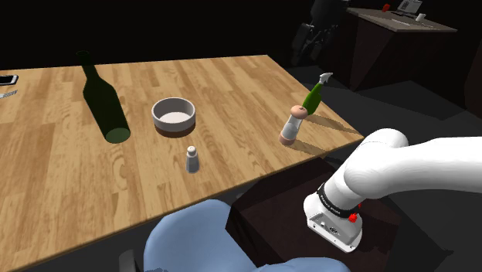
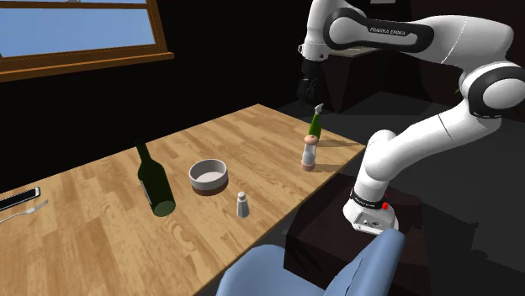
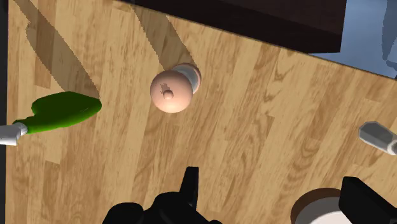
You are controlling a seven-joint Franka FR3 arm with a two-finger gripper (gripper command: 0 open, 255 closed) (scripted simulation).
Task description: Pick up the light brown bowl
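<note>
- A blue chair point(image 1: 202, 241) stands nearest in the shoulder view, pushed up to the wooden table point(image 1: 62, 185) beside the dark stand point(image 1: 270, 220)
- 1 small grey shaker point(image 1: 192, 159) stands upright near the table's front edge
- Just behind it sits the bowl point(image 1: 174, 115), about mid-table; it looks pale, whitish inside, with a brown foot, and stands upright
- A dark green bottle point(image 1: 104, 100) is to the shoulder view's left of the bowl, apart from it, neck pointing away; whether it lies or leans I cannot tell
- A pinkish pepper mill point(image 1: 292, 125) stands towards the table's right edge in that view, with a bright green bottle point(image 1: 314, 96) just behind it
- In the wrist view the claw point(image 3: 277, 198) hangs over this end of the table, its 2 black fingers point(image 3: 189, 184) standing well apart and clasping nothing
- There the bowl's rim shows low down, close beside 1 finger and untouched
- A phone point(image 1: 8, 79) and a fork point(image 1: 8, 94) lie at the far left corner
</note>
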